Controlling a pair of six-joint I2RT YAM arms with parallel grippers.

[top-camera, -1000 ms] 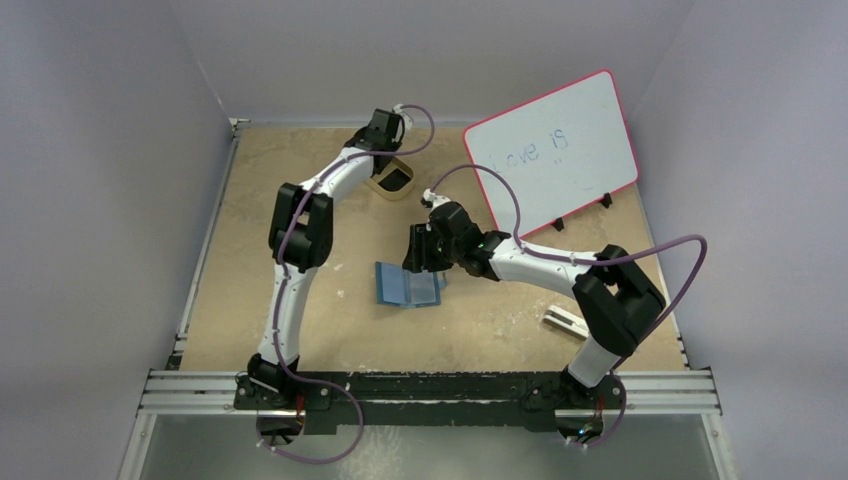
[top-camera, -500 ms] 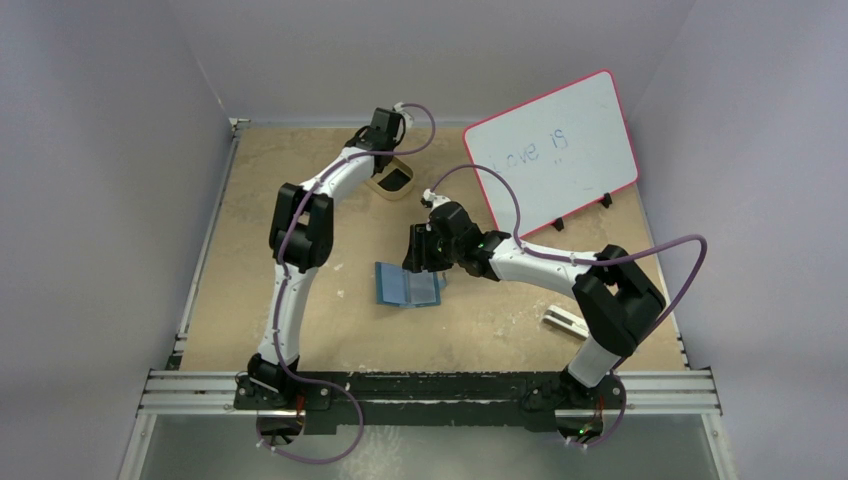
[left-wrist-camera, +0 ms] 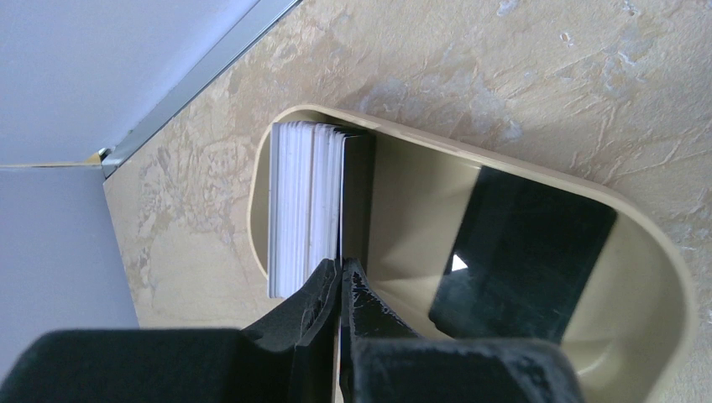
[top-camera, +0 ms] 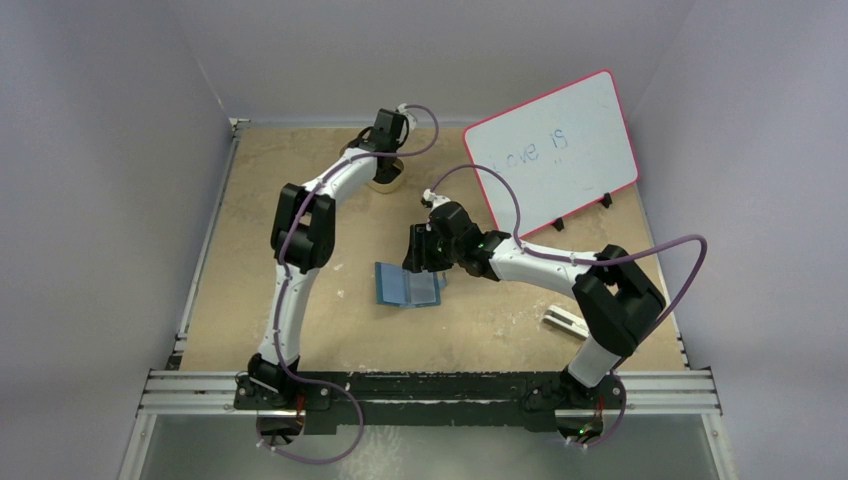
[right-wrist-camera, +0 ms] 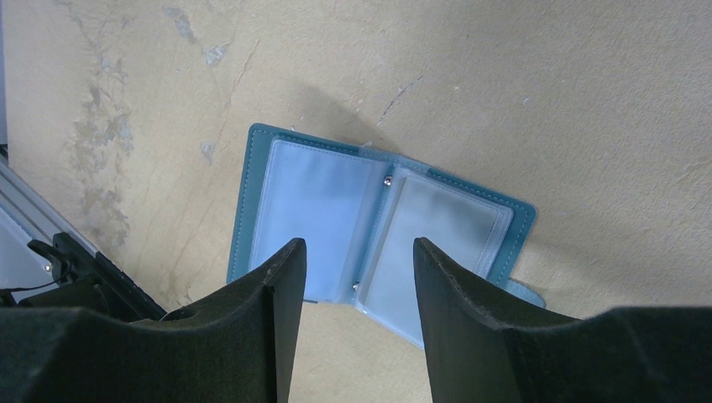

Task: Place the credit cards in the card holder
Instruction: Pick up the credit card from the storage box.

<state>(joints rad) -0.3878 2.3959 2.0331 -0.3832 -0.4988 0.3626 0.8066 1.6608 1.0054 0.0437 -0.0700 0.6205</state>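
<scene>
Card holder [right-wrist-camera: 378, 227] lies open flat on the table [top-camera: 480, 330] at mid-depth, clear sleeves facing up, its tab poking out at one edge. The right gripper [right-wrist-camera: 359, 252] hovers just above it with its jaws spread wide, holding nothing and touching nothing. At the far end, slightly left, the tan tray [left-wrist-camera: 504, 164] holds the credit cards [left-wrist-camera: 302, 201], which stand on edge in a tight stack, with one more dark card lying flat beside them. The left gripper [left-wrist-camera: 340, 269] is closed to a sliver on the edge of the outermost black card [left-wrist-camera: 357, 193]. That bite looks shallow, so the card may pivot or slip out on the lift. Packed this tightly, a neighbouring card could ride up with it or the stack could topple. With nothing pinning the holder, pushing a card in could simply slide it.
</scene>
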